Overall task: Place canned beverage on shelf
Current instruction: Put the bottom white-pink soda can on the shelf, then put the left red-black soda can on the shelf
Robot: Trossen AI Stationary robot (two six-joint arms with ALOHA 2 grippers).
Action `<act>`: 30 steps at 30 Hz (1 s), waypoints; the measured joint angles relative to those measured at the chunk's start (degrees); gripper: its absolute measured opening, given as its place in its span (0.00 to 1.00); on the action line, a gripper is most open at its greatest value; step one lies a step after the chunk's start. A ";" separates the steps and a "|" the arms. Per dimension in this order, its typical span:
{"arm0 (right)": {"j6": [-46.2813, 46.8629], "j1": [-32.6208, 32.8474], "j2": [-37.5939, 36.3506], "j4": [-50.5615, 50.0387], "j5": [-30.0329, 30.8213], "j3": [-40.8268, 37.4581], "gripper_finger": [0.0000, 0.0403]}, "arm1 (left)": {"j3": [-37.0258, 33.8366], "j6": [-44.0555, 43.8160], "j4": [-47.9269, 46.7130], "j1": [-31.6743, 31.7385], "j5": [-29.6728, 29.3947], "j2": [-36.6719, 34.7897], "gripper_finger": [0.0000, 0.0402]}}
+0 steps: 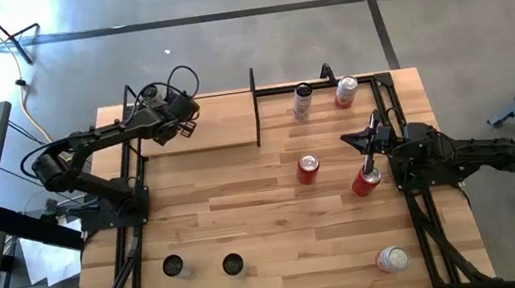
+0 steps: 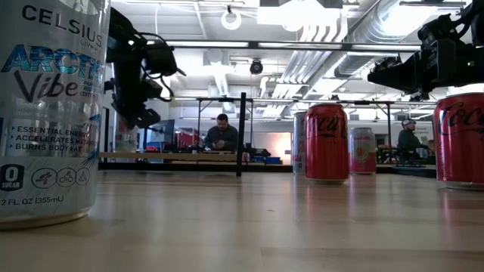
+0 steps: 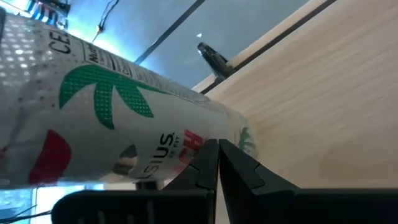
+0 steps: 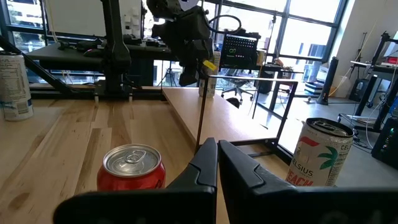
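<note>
Well, nearest the low camera stands a Celsius Arctic Vibe can (image 2: 45, 113) on the table (image 1: 248, 216), cut off at the top and the left side. Such a thin aluminium can is stiff when full but dents under hard pressure, and its smooth wall is slippery. I judge the best hold is across the middle of the body, with the can kept upright.

Further in, the right claw (image 4: 217, 149) is closed on nothing, above a Coca-Cola can (image 4: 132, 168) and near a peach Celsius can (image 4: 320, 155).

At the far side, the left claw (image 3: 217, 149) is also closed and empty, over the shelf (image 1: 196, 137). A white Celsius can with a green palm (image 3: 124, 118) fills its wrist view just beyond the fingertips, not between them. This can seems to be at the shelf. Its base is hidden, so I cannot tell if it stands firmly on the board, and in the high view the arm covers it.
</note>
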 joint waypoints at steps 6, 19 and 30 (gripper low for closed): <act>0.00 0.00 -0.01 0.02 0.00 0.01 0.00 | 0.01 -0.03 -1.68 -0.01 -0.99 0.00 0.01; 0.00 0.00 -0.01 0.02 0.00 -0.01 0.00 | 0.04 -0.60 -3.75 -1.74 -1.50 -1.29 0.01; 0.00 0.00 0.00 0.00 0.00 0.01 0.00 | 0.07 -5.85 -6.08 -13.42 1.04 -12.21 0.01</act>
